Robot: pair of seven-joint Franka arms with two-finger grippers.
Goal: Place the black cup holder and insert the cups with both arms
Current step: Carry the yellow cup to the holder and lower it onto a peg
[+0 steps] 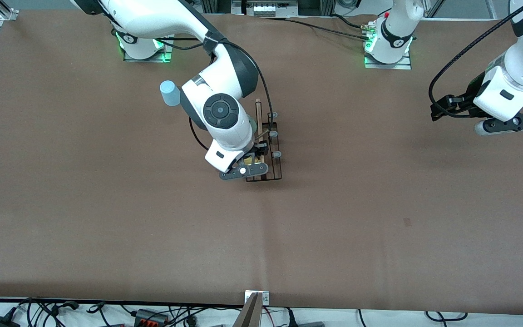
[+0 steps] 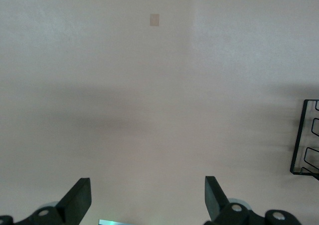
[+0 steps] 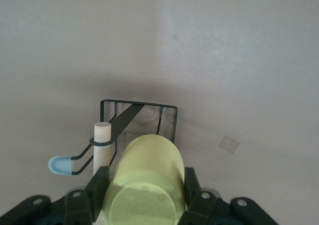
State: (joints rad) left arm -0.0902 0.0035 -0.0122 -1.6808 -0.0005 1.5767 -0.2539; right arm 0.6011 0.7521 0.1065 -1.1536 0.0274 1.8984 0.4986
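The black cup holder (image 1: 274, 169) stands mid-table, its wooden rod (image 1: 259, 113) on top and grey-tipped prongs (image 1: 277, 155) on its side. My right gripper (image 1: 253, 160) is over it, shut on the yellow cup (image 3: 147, 180), which is upside down between the fingers (image 3: 97, 185) beside the rod (image 3: 101, 145) and above the rack (image 3: 144, 108). The light blue cup (image 1: 169, 93) stands on the table toward the right arm's end. The mint green cup is not clearly visible. My left gripper (image 1: 438, 110) waits open and empty (image 2: 147, 195) over the table at the left arm's end.
A small darker patch (image 1: 407, 221) marks the brown table cover nearer the front camera; it also shows in the left wrist view (image 2: 154, 19). The holder's edge (image 2: 305, 137) shows in the left wrist view. Cables (image 1: 152, 313) lie along the front edge.
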